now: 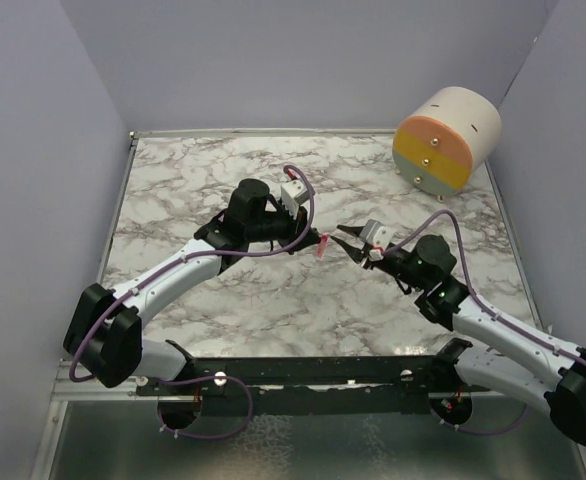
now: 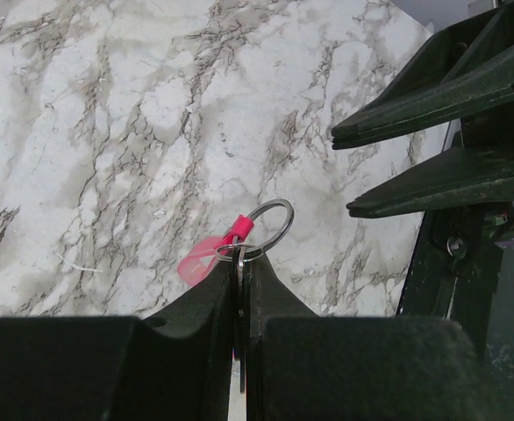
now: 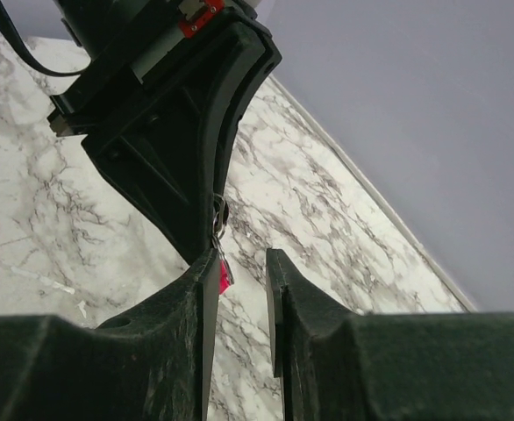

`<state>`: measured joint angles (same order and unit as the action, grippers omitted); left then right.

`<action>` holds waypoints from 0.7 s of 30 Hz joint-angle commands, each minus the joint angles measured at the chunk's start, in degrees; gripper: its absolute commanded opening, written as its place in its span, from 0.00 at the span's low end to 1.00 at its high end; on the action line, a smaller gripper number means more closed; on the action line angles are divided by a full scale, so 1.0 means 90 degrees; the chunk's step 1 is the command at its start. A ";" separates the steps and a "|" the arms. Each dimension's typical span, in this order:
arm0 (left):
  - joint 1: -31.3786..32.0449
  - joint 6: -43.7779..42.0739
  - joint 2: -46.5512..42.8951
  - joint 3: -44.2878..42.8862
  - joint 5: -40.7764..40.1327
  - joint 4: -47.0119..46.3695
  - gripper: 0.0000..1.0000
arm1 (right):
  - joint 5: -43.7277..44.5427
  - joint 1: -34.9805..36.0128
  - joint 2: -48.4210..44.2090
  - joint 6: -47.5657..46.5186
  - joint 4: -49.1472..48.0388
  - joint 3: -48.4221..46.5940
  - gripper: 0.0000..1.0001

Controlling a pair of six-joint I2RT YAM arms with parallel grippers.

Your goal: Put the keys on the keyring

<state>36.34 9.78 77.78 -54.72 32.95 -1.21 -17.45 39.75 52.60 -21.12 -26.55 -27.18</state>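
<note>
My left gripper [image 2: 244,267] is shut on a thin silvery metal piece seen edge-on, apparently the key [image 2: 239,294]; its dark head does not show clearly. At the jaw tips sits the keyring's metal ring [image 2: 274,224], with the pink strip tag [image 2: 203,257] hanging to the left above the marble. In the top view the left gripper [image 1: 309,240] holds the pink tag [image 1: 322,246] mid-table. My right gripper [image 1: 347,238] is open and empty, its tips just right of the tag. In the right wrist view the open right gripper [image 3: 242,263] faces the left gripper's tip, with the tag [image 3: 225,274] by its left finger.
A cream cylinder with an orange and yellow face [image 1: 446,140] lies on its side at the back right corner. The marble tabletop [image 1: 203,180] is walled in by grey panels on three sides. A black rail [image 1: 303,372] runs along the near edge.
</note>
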 commanded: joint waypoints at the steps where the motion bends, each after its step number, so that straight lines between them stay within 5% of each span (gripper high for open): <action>1: -0.0031 -0.0243 -0.0158 -0.0254 0.0113 0.0177 0.00 | 0.0024 0.0027 0.0267 -0.0338 0.0638 -0.0356 0.29; 21: 0.0023 -0.0374 0.0037 -0.0229 0.0323 0.0254 0.00 | -0.0557 0.0031 0.0986 -0.0282 0.0682 -0.0632 0.28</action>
<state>36.34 7.51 77.80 -54.96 33.91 1.56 -20.38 39.77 60.77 -23.42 -20.12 -31.03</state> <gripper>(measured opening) 0.083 0.281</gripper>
